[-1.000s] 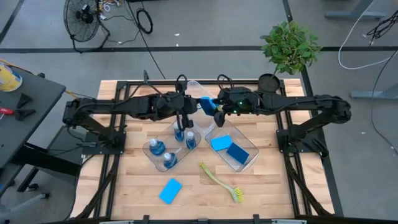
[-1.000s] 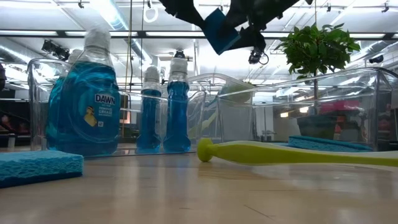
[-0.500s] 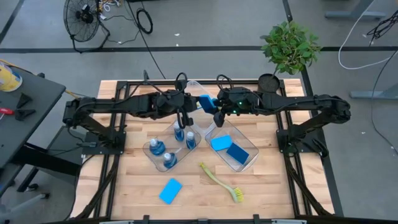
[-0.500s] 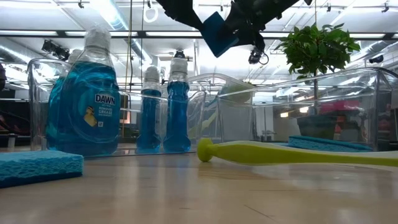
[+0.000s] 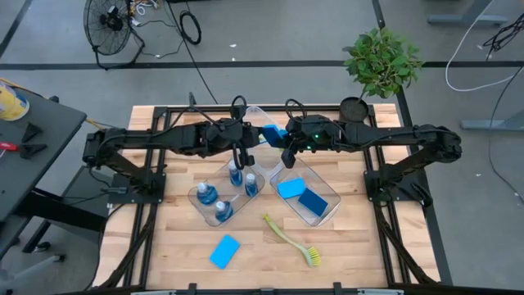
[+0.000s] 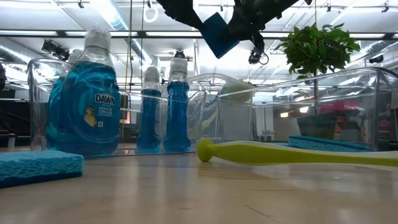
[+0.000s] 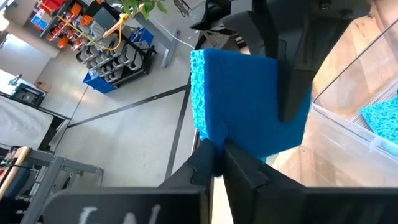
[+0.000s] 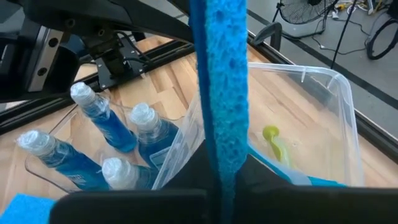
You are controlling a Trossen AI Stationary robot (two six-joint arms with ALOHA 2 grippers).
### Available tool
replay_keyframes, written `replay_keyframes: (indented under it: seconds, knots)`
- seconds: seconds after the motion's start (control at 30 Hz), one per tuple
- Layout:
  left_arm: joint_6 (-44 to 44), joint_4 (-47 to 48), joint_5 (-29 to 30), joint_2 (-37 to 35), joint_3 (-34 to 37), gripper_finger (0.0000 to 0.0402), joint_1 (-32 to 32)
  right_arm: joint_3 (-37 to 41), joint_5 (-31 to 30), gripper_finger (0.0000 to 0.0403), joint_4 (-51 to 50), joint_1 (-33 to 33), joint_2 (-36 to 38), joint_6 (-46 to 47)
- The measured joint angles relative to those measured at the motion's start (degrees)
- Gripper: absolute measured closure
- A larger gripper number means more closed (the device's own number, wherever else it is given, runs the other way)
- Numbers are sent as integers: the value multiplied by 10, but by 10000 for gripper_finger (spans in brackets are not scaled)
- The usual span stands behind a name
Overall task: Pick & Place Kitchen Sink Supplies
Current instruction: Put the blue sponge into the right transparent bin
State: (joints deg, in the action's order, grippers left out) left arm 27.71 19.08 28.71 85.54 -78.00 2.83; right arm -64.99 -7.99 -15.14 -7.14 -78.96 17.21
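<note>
Sponge handover is under way high above the middle of the table, where both arms meet over the far ends of the clear bins. Right gripper has its jaws closed on the blue sponge; its wrist view shows the sponge edge-on, pinched between the two dark fingers. Left gripper is also at the sponge, its jaws nearly closed on one edge of it, as the left wrist view shows with the sponge's flat face filling the middle and the right arm's finger laid across it. From the low view the sponge hangs tilted in the air between the two dark grippers, well above everything on the table. Below, the left bin holds four small clear bottles of blue liquid, standing upright. The right bin holds a light-blue sponge and a dark-blue sponge, lying flat just beside each other. A third bin sits at the far side under the grippers, with a yellow-green brush lying in it. Another yellow-green dish brush lies on the bare wood in front of the bins, and a further light-blue sponge lies flat near the front edge, well apart from the bins. A green potted plant stands at the table's far right corner.
</note>
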Motion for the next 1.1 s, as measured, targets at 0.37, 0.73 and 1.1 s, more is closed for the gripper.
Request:
replay_keyframes:
  seconds: [0.37,0.73,1.1]
  knots:
    - [-37,9,27,-5,-18,253,-2,0,38,395,-2,0,1,-5]
    - [-94,169,15,-6,-157,187,-3,0,96,396,-113,0,58,42]
    - [-205,324,-108,-13,-127,218,16,0,130,394,-268,44,97,109]
